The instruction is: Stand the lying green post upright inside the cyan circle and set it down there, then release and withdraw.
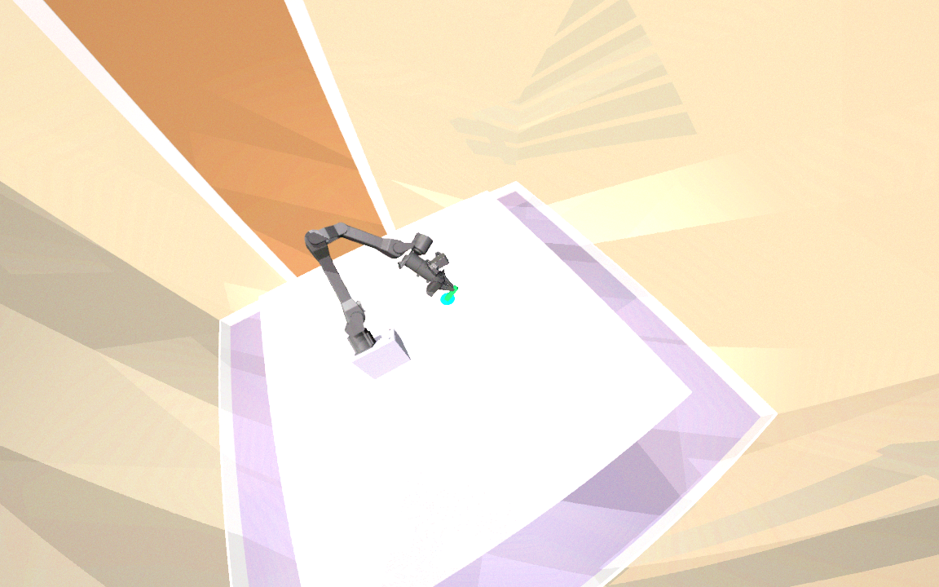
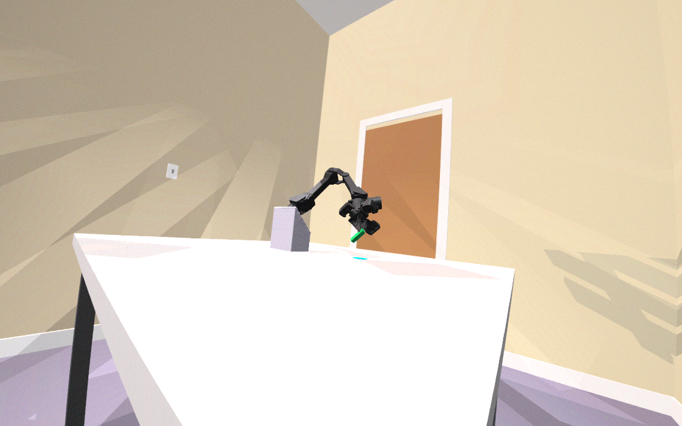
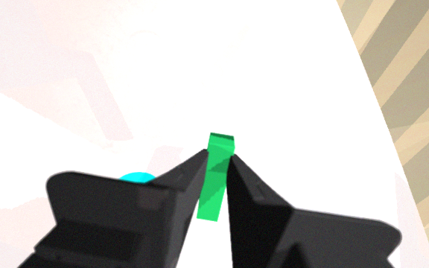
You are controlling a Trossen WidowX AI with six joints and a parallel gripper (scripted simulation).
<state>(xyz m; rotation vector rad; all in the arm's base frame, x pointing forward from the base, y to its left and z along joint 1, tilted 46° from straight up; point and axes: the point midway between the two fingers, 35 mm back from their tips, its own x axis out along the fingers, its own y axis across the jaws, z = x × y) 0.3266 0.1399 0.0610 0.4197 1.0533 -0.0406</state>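
My gripper is shut on the green post and holds it in the air above the white table. The post hangs tilted, its lower end pointing down and to the left in the exterior view. The cyan circle lies flat on the table just below the post. In the wrist view my left finger hides most of the circle.
A pale lilac block holds the arm's base, left of the circle. The table's far edge runs close behind the circle. An orange door stands in the wall behind.
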